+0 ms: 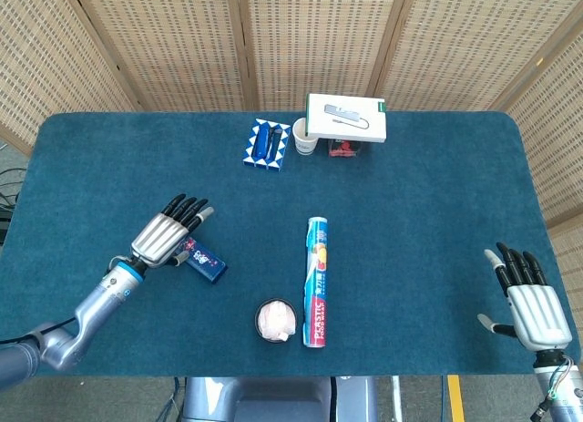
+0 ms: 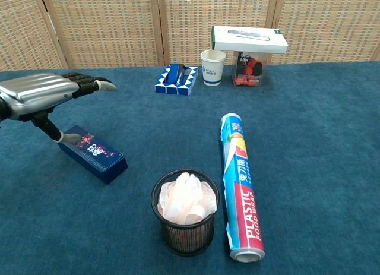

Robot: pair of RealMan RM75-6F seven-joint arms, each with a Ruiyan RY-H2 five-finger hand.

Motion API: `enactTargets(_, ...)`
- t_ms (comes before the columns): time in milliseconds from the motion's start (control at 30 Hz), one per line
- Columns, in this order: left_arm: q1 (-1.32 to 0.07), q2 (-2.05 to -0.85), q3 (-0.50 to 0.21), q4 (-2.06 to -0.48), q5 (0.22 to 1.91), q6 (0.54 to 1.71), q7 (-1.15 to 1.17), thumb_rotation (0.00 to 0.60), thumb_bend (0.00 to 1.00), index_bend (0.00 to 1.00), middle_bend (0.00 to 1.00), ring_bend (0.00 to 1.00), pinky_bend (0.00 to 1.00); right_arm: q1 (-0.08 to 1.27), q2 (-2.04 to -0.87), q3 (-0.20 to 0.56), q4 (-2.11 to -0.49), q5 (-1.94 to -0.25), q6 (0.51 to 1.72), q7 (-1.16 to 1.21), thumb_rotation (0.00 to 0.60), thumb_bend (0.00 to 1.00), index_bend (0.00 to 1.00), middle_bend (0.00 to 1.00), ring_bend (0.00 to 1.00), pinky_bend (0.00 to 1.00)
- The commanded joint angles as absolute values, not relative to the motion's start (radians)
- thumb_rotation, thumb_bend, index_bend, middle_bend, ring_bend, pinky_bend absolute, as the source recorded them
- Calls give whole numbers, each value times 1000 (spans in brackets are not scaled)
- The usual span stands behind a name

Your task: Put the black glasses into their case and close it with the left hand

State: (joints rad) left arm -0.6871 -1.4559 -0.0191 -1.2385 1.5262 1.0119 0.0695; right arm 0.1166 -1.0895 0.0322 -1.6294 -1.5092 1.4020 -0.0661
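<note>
The dark blue patterned glasses case (image 1: 206, 262) (image 2: 94, 154) lies flat on the table at the left, its lid down. No black glasses show in either view. My left hand (image 1: 167, 235) (image 2: 41, 94) hovers above the case's left end with its fingers stretched out and nothing in it. Its thumb (image 2: 52, 131) points down at that end of the case; I cannot tell whether it touches. My right hand (image 1: 531, 303) rests with spread fingers at the table's near right corner, empty, and only the head view shows it.
A plastic-wrap roll (image 1: 315, 281) (image 2: 240, 186) lies mid-table, with a mesh cup (image 1: 275, 320) (image 2: 186, 211) of white stuff beside it. At the back stand a blue-white puzzle (image 1: 268, 144), a paper cup (image 2: 213, 67) and a white box (image 2: 248, 38) on a red tub.
</note>
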Motion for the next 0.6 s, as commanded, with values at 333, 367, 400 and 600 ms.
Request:
enactTargets(333,-729,-1406,1,-1343,1395,805,228,600,150,0,0,0,0,116,-1089,32,-1630,-1509,1402,-66,600,0,0,0,0,0)
enactTargets(367,-731,-1417,-1,-1332,1385,798,238,600,153,0,0,0,0,116,-1089,32,-1631,-1508,1401,-66,600,0,0,0,0,0)
enactTargets(400,-734,-1428,-3,-1322,1377,791,246,600,155,0,0,0,0,117,-1089,32,-1631,-1508,1401,-66,600,0,0,0,0,0)
enactTargets(600,-748,-1484,-19,-1276,1331,768,295,600,172,47,42,11,58,117,-1088,32,-1632,-1507,1399,-66,600,0,0,0,0,0)
